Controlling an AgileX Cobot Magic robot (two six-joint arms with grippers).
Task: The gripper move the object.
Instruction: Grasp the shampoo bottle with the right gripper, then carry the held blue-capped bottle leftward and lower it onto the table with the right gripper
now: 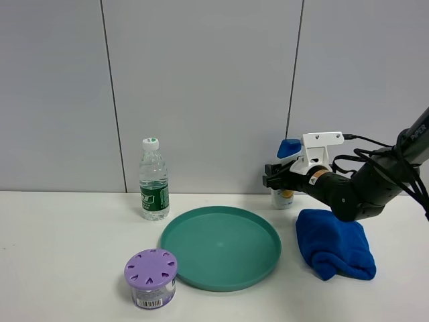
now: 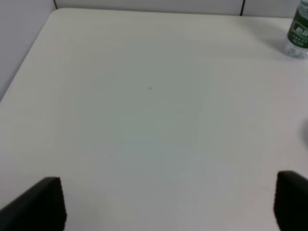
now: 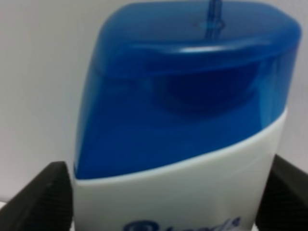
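Note:
The white shampoo bottle [image 1: 284,197] with a blue flip cap stands at the back right of the table. It fills the right wrist view [image 3: 183,120]. My right gripper [image 1: 276,176] reaches in from the right and its two black fingers [image 3: 50,197] press against both sides of the bottle, below the cap. The bottle's base rests on the table. My left gripper [image 2: 166,207] is open and empty over bare table; it is out of the exterior view.
A teal plate [image 1: 201,268] lies in the middle. A folded blue cloth [image 1: 334,249] lies under my right arm. A clear water bottle [image 1: 153,181] stands at the back left, also in the left wrist view [image 2: 298,33]. A purple-lidded jar [image 1: 151,277] stands in front.

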